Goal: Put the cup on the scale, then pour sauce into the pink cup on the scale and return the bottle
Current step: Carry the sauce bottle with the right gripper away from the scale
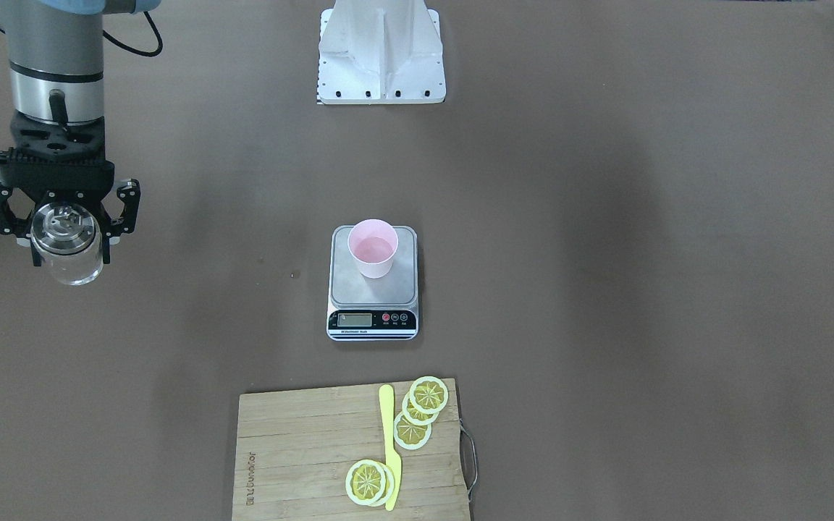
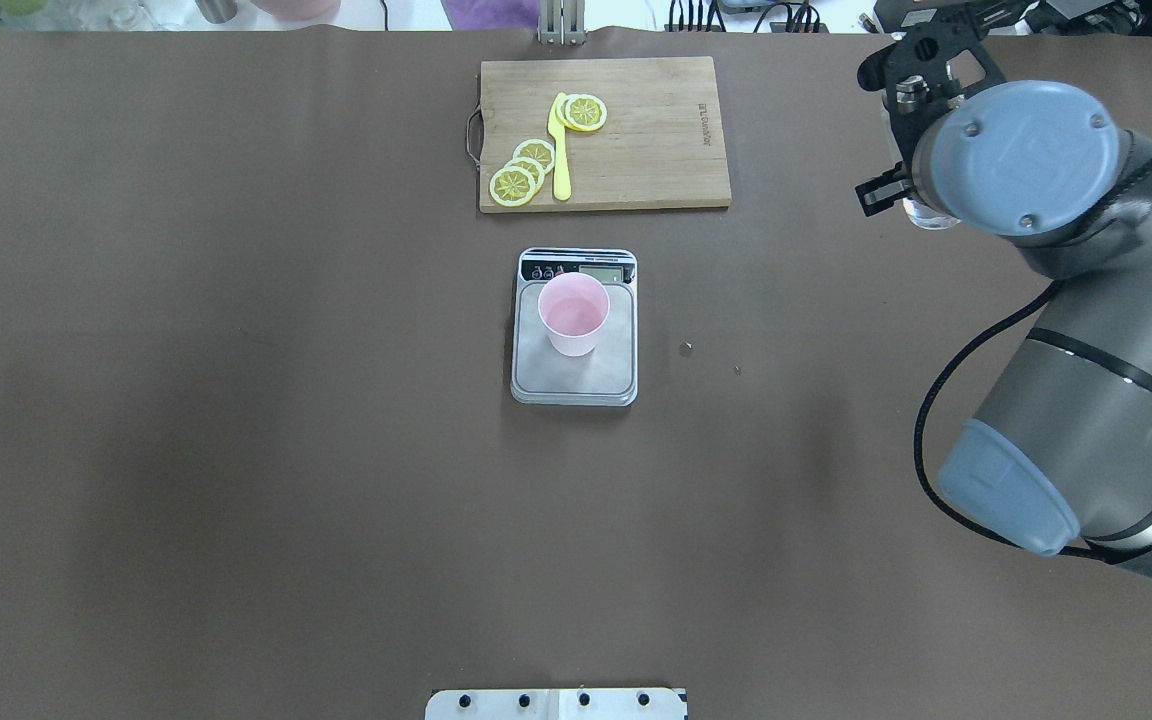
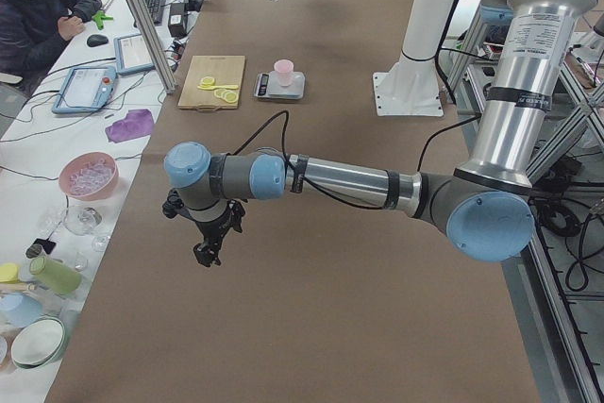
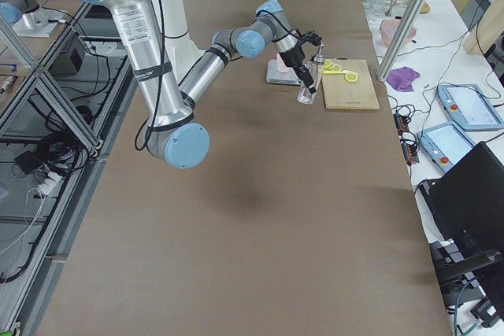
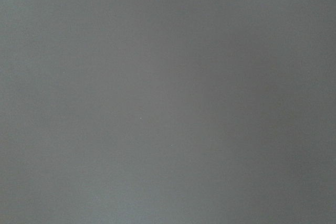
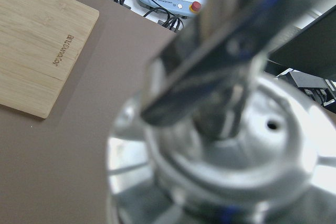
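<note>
The pale pink cup [image 1: 372,247] stands upright on the steel platform of the scale [image 1: 373,289] at the table's middle; both also show in the overhead view, the cup [image 2: 573,312] on the scale [image 2: 576,375]. My right gripper [image 1: 68,237] is shut on the clear bottle [image 1: 73,266] just under its silver pourer cap [image 6: 231,145] and holds it upright, far to the cup's side. I cannot tell whether the bottle's base touches the table. My left gripper [image 3: 208,244] shows only in the exterior left view, far from the scale; I cannot tell if it is open or shut.
A wooden cutting board [image 1: 301,449] with lemon slices [image 1: 420,409] and a yellow knife [image 1: 390,449] lies beyond the scale, on the operators' side. The white robot base [image 1: 381,58] stands behind the scale. The left wrist view shows only brown table cover.
</note>
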Available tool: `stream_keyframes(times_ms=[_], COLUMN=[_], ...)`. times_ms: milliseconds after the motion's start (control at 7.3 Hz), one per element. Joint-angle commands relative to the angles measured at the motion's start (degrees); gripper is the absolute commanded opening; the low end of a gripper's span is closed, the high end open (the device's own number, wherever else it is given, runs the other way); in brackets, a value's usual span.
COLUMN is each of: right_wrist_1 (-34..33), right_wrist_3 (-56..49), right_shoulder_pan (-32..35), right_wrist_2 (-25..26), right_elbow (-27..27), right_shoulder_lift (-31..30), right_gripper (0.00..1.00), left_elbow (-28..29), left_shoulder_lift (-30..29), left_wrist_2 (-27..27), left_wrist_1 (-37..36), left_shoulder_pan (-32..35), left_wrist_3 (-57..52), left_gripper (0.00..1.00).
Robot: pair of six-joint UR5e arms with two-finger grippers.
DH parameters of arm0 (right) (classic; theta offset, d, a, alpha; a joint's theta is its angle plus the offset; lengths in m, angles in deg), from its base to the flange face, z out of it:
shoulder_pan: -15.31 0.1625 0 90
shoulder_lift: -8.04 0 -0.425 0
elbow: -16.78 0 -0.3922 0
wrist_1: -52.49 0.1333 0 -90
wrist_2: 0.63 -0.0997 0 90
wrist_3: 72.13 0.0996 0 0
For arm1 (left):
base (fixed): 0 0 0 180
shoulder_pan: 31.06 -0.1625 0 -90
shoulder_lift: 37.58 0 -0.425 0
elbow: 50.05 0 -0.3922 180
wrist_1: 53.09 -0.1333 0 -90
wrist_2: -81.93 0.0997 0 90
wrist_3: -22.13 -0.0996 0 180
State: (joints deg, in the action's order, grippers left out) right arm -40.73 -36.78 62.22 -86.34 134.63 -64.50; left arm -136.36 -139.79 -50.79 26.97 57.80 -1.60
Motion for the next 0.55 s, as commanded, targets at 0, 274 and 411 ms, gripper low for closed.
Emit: stream_keyframes(times_ms=[0,274,411], right_wrist_1=[15.11,31.7,38.05], right_wrist_3=[-0.11,-0.11,0.16], right_shoulder_pan=[1.95,4.23,5.11], right_wrist_2=[-3.32,-7.25,-7.8], right_elbow=[-2.87,-9.35,-13.05], right_shoulder_lift=[-8.02,-12.7,-13.58], right_gripper=[0.0,0.0,0.0], left_elbow=[-0.09,-0.09,-0.09], left_shoulder_lift=[0.0,0.0,0.0], left_wrist_2=[0.0,0.0,0.0], left_wrist_1=[0.0,0.09,0.09], left_shoulder_pan=[0.0,0.0,0.0], left_wrist_3=[0.0,-0.09,-0.09], left_gripper=[0.98,0.98,0.98])
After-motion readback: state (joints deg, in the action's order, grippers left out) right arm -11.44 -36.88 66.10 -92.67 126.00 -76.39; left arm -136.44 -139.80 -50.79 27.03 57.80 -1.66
